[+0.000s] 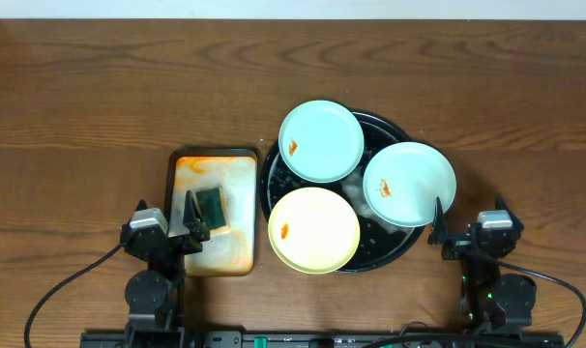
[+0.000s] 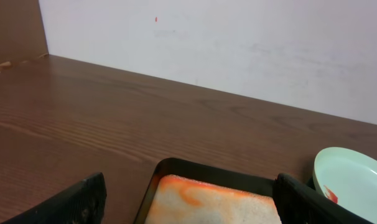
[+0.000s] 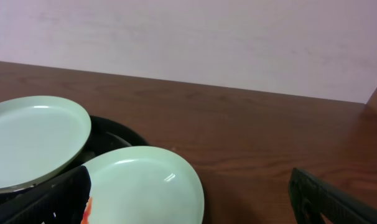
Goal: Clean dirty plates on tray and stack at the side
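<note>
Three plates rest on the round black tray [image 1: 397,128]: a mint-green plate [image 1: 320,140] at the back, a second mint-green plate [image 1: 409,184] at the right, and a pale yellow plate [image 1: 313,230] at the front. Each bears a small orange smear. My left gripper [image 1: 177,227] is open and empty at the near end of the rectangular tray. My right gripper [image 1: 464,227] is open and empty just right of the right mint plate [image 3: 139,190]. The back mint plate shows in the left wrist view [image 2: 353,180] and the right wrist view [image 3: 33,140].
A small rectangular black-rimmed tray [image 1: 237,159] with an orange-stained white surface stands left of the round tray, holding a dark green sponge [image 1: 211,206]. It also shows in the left wrist view [image 2: 207,171]. Bare wood tabletop [image 1: 100,97] spreads left, right and behind.
</note>
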You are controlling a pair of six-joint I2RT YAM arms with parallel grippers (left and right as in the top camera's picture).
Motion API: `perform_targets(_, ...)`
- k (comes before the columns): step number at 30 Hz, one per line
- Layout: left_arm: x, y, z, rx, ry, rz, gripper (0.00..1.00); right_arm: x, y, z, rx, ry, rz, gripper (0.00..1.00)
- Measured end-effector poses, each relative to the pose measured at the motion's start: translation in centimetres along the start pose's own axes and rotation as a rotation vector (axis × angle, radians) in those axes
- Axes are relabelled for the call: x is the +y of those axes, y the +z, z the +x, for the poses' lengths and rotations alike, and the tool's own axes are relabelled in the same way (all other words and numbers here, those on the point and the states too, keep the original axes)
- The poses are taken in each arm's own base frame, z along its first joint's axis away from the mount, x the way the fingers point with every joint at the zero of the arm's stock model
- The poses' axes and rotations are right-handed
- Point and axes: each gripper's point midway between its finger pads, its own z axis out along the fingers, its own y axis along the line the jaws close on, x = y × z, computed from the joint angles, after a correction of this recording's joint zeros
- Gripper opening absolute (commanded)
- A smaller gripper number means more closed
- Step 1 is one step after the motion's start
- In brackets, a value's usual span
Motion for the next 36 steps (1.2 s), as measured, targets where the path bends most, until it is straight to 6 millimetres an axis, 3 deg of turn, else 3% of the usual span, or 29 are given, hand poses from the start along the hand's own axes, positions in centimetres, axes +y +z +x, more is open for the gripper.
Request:
perform_targets(29,0.0,0.0,-0.1,-0.006,-0.001,0.001,0.86,0.0,0.0,0.0,0.000,0.000,0.000,0.99)
perform_targets(36,-0.9,0.0,0.0,0.003,-0.009,0.054,0.86,0.9,0.0,-1.1,-0.045,-0.002,-0.053,0.99)
